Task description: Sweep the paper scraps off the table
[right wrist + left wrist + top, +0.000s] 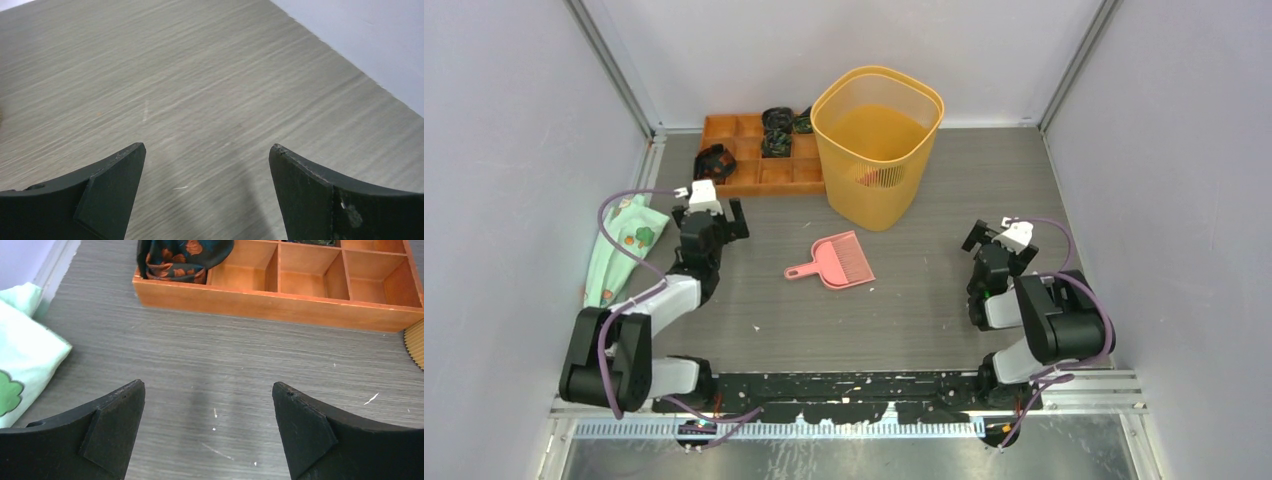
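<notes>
No coloured paper scraps show on the table [924, 300]. Only tiny white flecks [215, 413] lie on the boards in the left wrist view, and I cannot tell whether they are paper or marks. A pink dustpan [832, 262] lies at the table's middle, its handle pointing left. My left gripper [708, 208] [208, 387] hovers open and empty to the left of the dustpan, in front of the orange tray [280, 305]. My right gripper [1001, 240] [207, 147] hovers open and empty over bare boards [175, 75] at the right.
A yellow mesh bin [879, 145] stands at the back centre, with something reddish [882, 177] showing through its wall. The orange compartmented tray [746, 178] beside it holds dark looped bands [776, 130]. A mint-green cloth [624, 250] lies along the left wall.
</notes>
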Action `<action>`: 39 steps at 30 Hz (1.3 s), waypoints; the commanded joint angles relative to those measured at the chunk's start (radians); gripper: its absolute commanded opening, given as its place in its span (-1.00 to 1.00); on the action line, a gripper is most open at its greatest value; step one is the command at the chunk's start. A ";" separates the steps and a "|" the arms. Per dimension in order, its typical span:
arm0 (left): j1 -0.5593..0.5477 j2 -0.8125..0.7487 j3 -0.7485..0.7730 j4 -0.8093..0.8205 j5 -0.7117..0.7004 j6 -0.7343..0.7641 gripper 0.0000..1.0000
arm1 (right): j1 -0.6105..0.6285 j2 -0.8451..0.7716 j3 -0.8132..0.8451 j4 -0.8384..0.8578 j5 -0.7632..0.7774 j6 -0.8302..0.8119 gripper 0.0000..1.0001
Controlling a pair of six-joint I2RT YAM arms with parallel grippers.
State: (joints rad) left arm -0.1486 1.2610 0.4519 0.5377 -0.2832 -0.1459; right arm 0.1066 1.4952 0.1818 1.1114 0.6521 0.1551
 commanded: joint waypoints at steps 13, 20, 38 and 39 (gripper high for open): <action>0.081 0.253 0.084 0.279 0.248 0.028 1.00 | 0.024 0.095 0.062 0.107 -0.135 -0.083 1.00; 0.081 0.357 0.056 0.417 0.276 0.041 1.00 | 0.019 0.094 0.074 0.086 -0.128 -0.077 1.00; 0.190 0.371 0.032 0.478 0.337 -0.083 1.00 | 0.013 0.090 0.090 0.053 -0.121 -0.066 1.00; 0.197 0.363 0.015 0.505 0.336 -0.095 1.00 | 0.014 0.090 0.090 0.054 -0.120 -0.066 1.00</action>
State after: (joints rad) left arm 0.0288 1.6321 0.4969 0.9070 0.0257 -0.2020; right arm 0.1238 1.6054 0.2508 1.1324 0.5182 0.0845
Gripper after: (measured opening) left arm 0.996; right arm 0.996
